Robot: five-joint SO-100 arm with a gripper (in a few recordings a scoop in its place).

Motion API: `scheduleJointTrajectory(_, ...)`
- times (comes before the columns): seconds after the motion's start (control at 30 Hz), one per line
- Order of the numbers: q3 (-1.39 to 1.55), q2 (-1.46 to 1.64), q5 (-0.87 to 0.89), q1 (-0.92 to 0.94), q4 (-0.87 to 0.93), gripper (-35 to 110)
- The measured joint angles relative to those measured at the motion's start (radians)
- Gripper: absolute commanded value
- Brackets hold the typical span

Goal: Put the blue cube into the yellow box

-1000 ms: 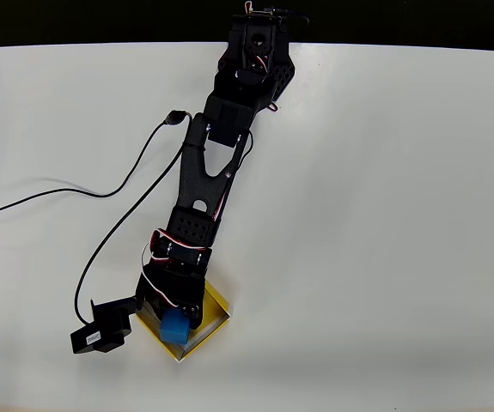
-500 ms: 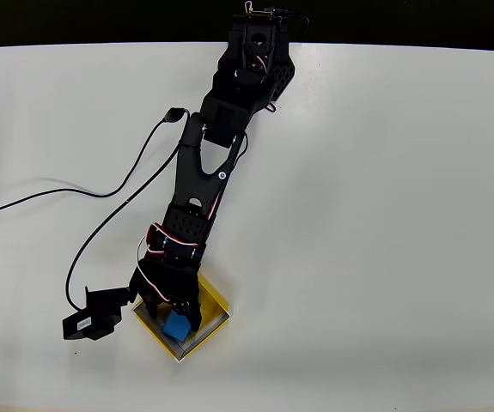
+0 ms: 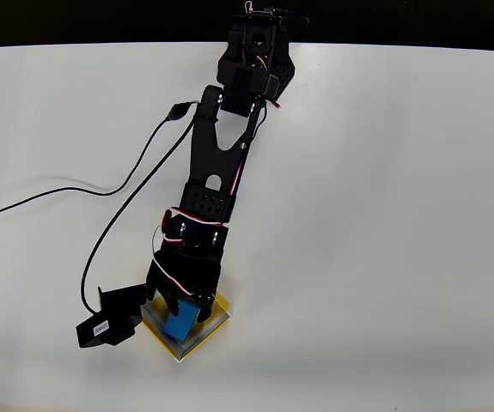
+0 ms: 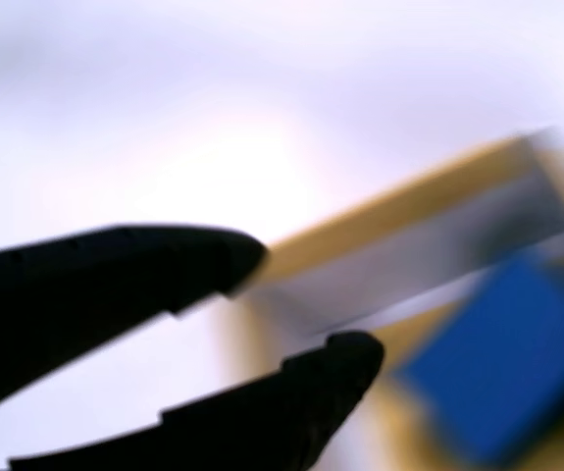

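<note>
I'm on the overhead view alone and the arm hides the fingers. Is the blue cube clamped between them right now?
Observer: No. In the wrist view the blue cube lies to the right of the gripper, past its tips.
Operator: So the jaws are apart?
Observer: Yes, the fingers stand open with only pale table showing between them.
Operator: What's just beyond the tips?
Observer: A wall of the yellow box, blurred, with the cube on its inner side.
</note>
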Motion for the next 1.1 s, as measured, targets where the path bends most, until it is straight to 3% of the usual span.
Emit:
scheduleJointTrajectory(0.33,0.543,0.603,0.034,-0.135,0.067,5)
scheduleJointTrajectory(0.77,1.244,1.287,0.012,-0.186,-0.028,0)
scheduleJointTrajectory(1.1,1.548,1.615,0.009,-0.175,0.058,0)
